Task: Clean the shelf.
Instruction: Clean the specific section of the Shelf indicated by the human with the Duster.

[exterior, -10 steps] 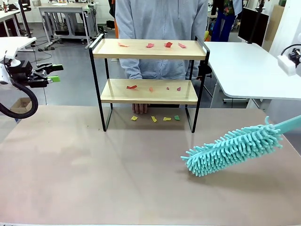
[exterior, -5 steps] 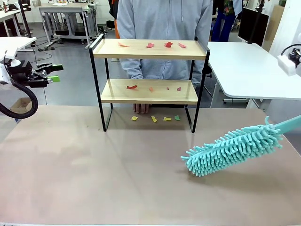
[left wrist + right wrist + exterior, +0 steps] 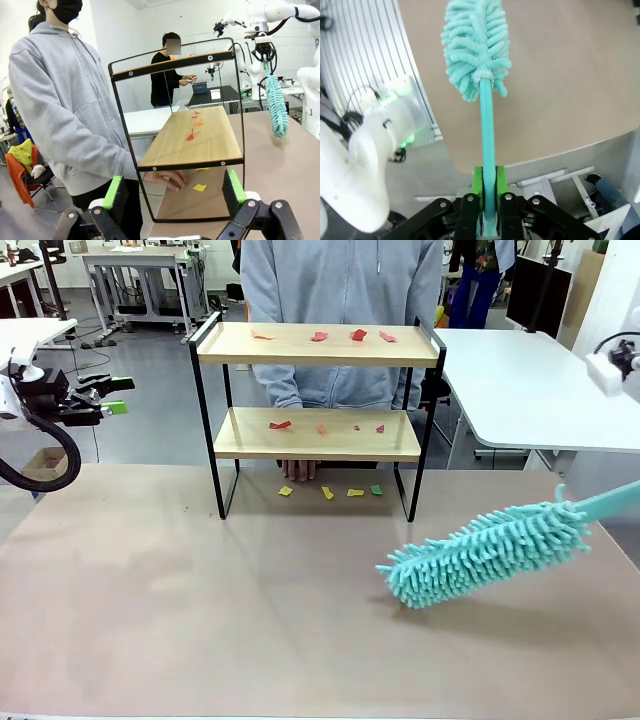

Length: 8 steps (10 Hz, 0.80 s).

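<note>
Ahead of the left gripper's (image 3: 175, 192) fingertips stands the shelf (image 3: 192, 140), two light wooden boards in a thin black frame. Red paper scraps (image 3: 190, 135) lie on its boards, yellow scraps (image 3: 199, 188) on the table (image 3: 200, 620) beneath. A person's hand (image 3: 167, 178) rests just behind the legs. Left fingers are spread wide and empty, the arm level, off the table's side. The right gripper (image 3: 488, 181) is clamped on a turquoise duster (image 3: 476, 45) handle. Its shaggy chenille head lies straight beyond the fingers, well apart from the shelf.
</note>
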{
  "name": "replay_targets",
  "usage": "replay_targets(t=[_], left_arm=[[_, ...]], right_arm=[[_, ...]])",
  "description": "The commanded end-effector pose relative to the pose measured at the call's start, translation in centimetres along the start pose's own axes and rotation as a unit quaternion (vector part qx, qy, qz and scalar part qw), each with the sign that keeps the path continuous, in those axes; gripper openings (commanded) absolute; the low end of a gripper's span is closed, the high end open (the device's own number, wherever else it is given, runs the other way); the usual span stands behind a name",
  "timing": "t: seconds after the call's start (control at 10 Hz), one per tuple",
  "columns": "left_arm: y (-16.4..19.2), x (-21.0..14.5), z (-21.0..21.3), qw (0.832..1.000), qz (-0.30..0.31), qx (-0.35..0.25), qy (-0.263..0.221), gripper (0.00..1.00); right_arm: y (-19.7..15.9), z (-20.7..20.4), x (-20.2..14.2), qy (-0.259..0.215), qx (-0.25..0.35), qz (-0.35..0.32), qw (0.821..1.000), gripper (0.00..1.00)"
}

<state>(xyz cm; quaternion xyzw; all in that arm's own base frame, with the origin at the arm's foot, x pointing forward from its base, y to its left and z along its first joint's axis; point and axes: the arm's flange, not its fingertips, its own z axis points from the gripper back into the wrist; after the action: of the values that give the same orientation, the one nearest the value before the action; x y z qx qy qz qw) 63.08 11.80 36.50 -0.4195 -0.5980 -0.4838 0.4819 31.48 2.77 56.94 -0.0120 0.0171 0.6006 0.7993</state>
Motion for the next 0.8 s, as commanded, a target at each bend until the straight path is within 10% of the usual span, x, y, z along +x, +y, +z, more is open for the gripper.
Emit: replay_targets(t=[0.0,0.7], left_arm=[[-0.2,0.3,0.0,1.0,0.0,-0.004,0.004,1.0],[-0.2,0.3,0.0,1.0,0.0,-0.004,0.004,1.0]], right_arm=[[1.1,-0.2,3.8,-0.064,-0.02,-0.06,0.996,0.13],[0.5,-5.2,16.7,-0.202,0.016,-0.239,0.95,0.13]])
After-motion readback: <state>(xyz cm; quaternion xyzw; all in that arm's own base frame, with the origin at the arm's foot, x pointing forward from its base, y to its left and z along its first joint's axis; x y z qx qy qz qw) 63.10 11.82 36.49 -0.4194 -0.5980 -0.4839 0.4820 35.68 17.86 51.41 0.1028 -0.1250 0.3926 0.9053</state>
